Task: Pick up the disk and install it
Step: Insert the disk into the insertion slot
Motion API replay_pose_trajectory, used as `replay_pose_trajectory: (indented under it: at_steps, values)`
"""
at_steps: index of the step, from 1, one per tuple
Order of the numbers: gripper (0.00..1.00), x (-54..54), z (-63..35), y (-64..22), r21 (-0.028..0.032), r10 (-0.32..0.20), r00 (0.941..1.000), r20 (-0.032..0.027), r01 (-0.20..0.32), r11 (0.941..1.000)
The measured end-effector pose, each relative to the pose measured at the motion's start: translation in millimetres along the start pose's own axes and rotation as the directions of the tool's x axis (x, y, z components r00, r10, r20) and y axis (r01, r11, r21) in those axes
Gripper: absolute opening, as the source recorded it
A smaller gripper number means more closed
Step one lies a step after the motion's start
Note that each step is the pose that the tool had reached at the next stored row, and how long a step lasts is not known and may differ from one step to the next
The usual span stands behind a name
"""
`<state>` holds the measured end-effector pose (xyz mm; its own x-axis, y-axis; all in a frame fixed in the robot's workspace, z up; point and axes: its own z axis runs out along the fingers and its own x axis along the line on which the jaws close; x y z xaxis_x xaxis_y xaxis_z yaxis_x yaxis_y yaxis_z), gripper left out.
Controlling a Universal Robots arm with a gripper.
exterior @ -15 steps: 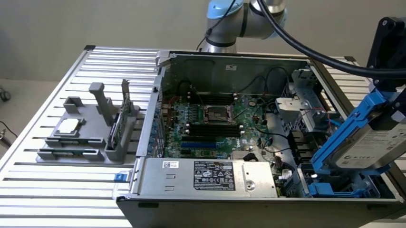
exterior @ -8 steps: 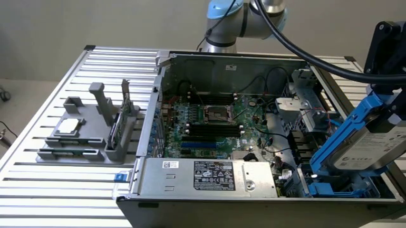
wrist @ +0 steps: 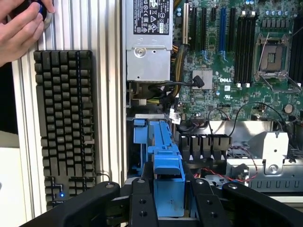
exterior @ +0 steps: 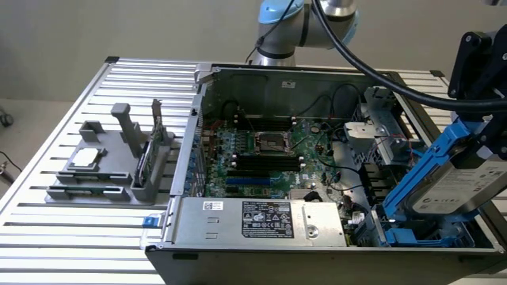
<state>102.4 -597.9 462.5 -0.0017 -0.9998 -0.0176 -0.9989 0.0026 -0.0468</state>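
Exterior view: pincer (exterior: 485, 141) grips the disk (exterior: 450, 185) tilted into the case (exterior: 317, 72).

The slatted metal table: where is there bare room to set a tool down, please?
The table is bare on the near and far sides of the grey fixture tray. Crowded: the open metal computer case, where the gripper holds the blue-framed silver disk.

disk (exterior: 463, 184) tilted into computer case (exterior: 262, 261), the exterior view's right | parts stand (exterior: 103, 178) outside it, the exterior view's left

blue-framed silver-grey disk (exterior: 462, 184), green motherboard (exterior: 313, 146), black keyboard (wrist: 66, 127)
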Motion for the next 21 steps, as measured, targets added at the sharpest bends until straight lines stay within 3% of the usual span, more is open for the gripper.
replay_pose_trajectory:
  at_steps: [8,16,21]
  values:
    - [0.33,2.4,5.4,7.5,0.029,0.0,1.0,0.0005,0.0,0.9996]
    - [0.33,2.4,10.2,8.7,0.0366,-0.001,1.0,0.0009,0.001,0.9993]
    - [0.33,2.6,14.7,9.0,0.0381,0.0,1.0,0.0069,0.0,0.9993]
